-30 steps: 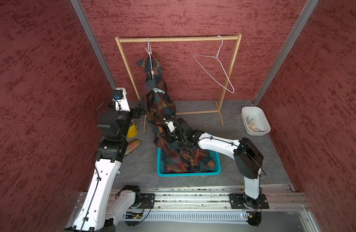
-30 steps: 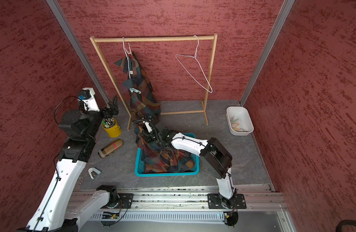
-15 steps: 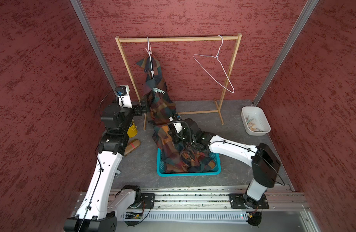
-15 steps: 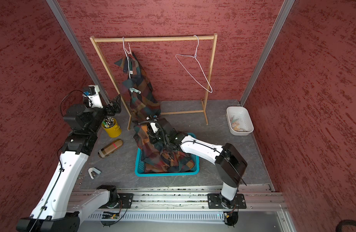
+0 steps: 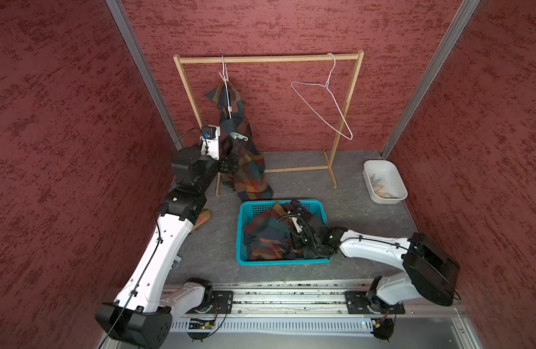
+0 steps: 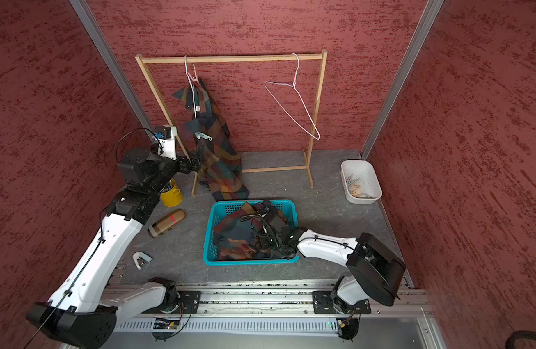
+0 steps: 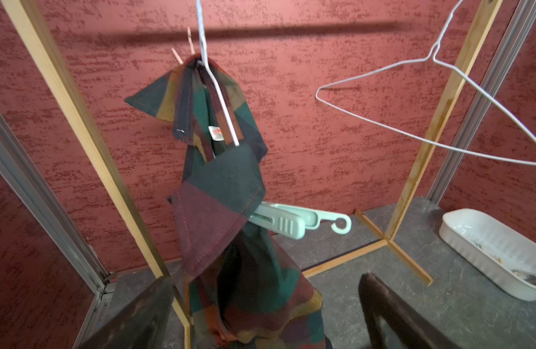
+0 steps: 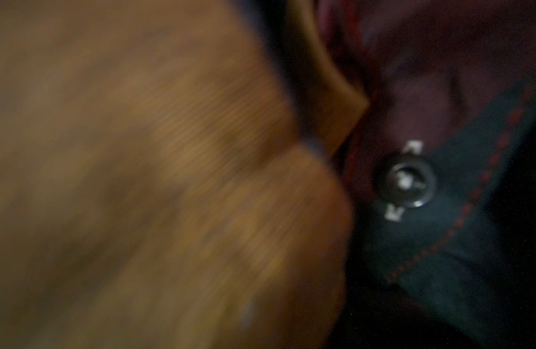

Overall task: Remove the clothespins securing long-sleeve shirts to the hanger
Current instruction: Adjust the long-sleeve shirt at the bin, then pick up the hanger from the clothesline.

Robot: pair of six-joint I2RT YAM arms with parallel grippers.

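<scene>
Rack [image 5: 269, 59] of pale wood at the back wall, 2 white wire hangers hooked over its top bar. Left arm stretched toward the rack's left post. Right arm bent low over the grey floor, wrist down inside the basket.

Plaid hanging shirt [image 5: 245, 163] in dark green, navy, maroon and orange blocks, bunched narrow on the loaded hanger [image 7: 220, 101], hem reaching the floor beside the post. Same plaid on the crumpled shirt [image 5: 266, 232] inside the teal basket [image 5: 242, 241], in front of the rack.

White tub [image 5: 381, 169] near the right wall, several loose pegs [image 5: 380, 189] in it. Bare hanger [image 5: 326, 86] tilted, at the bar's right end, well apart from the hanging shirt.

Left gripper [image 7: 265, 279] spread wide, clasping nothing, dark fingers [image 7: 390, 314] either side of the shirt's lower part in the wrist view; contact with the cloth not discernible. Right gripper [image 5: 300, 241] clenched, sunk among the folds in the basket. Wrist view there blurred orange cloth, maroon and dark green cloth and 1 round button; cloth between the jaws or not, impossible to tell.

Yellow cup [image 6: 171, 196] and brown roll [image 6: 167, 223] on the floor by the left arm.

Mint clothespin [image 7: 291, 222] clamped on a maroon fold halfway down the hanging shirt, hooked end jutting toward the bare hanger, above the left gripper. Pale pink clothespin [image 5: 226, 76] at the loaded hanger's neck, just over the collar.
</scene>
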